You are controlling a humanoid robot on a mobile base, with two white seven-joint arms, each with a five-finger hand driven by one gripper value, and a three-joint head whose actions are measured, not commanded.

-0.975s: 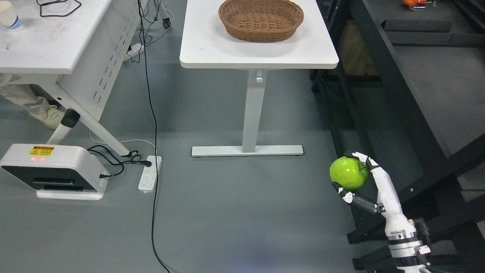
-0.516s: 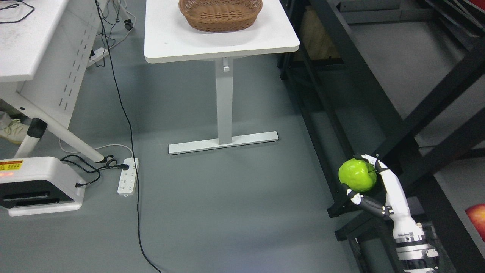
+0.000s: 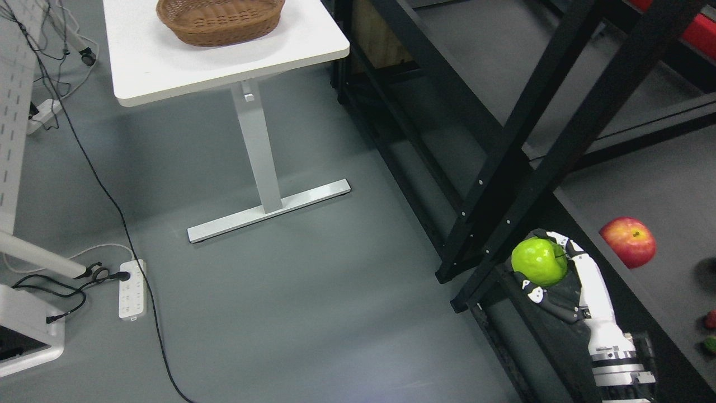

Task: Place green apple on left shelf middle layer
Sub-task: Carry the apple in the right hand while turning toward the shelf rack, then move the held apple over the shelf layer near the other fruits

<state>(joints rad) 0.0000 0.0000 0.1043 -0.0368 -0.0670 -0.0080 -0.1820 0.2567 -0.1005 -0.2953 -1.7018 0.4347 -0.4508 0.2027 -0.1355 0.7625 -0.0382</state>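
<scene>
- right robot hand (image 3: 559,280) at 5 o'clock, fingers curled around green apple (image 3: 538,261)
- apple held over the black shelf (image 3: 503,162) frame's edge
- red apple (image 3: 628,241) on shelf board at 3 o'clock
- wicker basket (image 3: 219,20) on white table (image 3: 168,61), 11 o'clock

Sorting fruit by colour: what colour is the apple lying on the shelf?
Red with a yellowish patch, seen in the head view: the apple on the dark shelf.

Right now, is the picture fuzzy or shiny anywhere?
Head view: mostly sharp; the green apple in the right hand shows small glints, the grey floor has a soft pale sheen, and the black shelf looks dark and dim.
</scene>
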